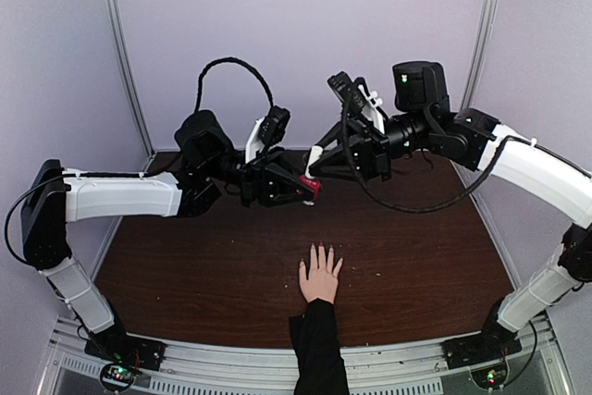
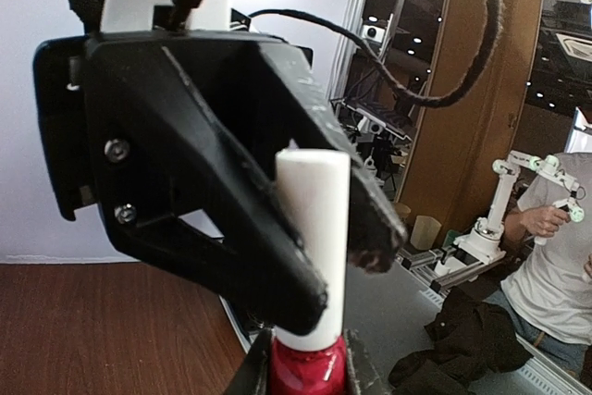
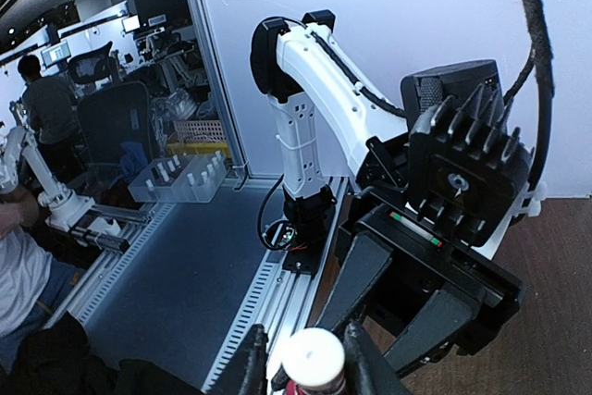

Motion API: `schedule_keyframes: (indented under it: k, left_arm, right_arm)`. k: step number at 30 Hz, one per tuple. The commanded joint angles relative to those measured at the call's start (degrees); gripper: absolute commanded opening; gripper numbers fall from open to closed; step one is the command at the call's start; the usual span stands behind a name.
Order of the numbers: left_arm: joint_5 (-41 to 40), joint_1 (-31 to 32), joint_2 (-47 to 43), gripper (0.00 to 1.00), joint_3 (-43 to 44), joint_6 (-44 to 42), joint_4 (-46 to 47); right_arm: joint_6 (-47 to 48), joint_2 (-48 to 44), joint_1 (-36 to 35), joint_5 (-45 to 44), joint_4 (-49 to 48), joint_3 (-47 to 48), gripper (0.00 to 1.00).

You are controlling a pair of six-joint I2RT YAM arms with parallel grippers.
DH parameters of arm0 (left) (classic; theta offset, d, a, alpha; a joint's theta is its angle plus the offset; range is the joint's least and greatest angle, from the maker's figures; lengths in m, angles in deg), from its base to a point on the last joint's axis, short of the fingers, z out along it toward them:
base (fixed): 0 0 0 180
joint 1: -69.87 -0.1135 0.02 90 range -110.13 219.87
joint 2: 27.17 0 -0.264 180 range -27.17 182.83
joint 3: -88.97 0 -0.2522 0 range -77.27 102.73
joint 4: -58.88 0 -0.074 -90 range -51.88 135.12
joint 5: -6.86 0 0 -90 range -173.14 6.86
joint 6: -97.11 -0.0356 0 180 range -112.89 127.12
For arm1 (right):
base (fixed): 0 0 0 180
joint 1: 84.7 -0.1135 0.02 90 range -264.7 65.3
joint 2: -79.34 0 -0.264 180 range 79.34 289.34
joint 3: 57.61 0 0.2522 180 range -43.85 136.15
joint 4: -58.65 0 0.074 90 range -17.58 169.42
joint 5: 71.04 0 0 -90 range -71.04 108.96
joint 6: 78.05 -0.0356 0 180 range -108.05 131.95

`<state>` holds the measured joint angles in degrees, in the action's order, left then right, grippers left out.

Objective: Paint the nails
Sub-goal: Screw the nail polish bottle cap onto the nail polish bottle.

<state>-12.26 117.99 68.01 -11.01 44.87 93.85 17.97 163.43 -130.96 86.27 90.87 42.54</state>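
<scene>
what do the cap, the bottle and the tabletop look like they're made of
Cap: likely plastic, matte white, smooth, no glare.
Bottle: glossy red with highlights, probably glass, though plastic can't be ruled out.
Tabletop: dark brown wood or wood-look laminate; grain streaks show, low sheen.

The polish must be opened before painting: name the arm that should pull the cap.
Right, probably: the right gripper is closing on the white cap, while the left gripper holds the red bottle beneath.
</scene>
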Motion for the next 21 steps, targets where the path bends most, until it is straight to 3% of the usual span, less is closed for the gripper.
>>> schedule_keyframes:
  k: [1,7,21]
  left_arm:
    - [-0.25,0.04,0.43,0.00,1.77,1.62,4.28]
    - [-3.04,-0.26,-0.46,0.00,1.27,-0.61,2.20]
    - [-19.95,-0.66,-8.58,0.00,-0.92,-15.52,-13.20]
  right_arm:
    - [-0.22,0.59,-0.58,1.99,0.61,2.03,0.20]
    - [0.32,0.47,-0.59,0.87,1.73,2.05,0.05]
    - [1.36,0.36,-0.58,-5.50,3.17,1.15,0.00]
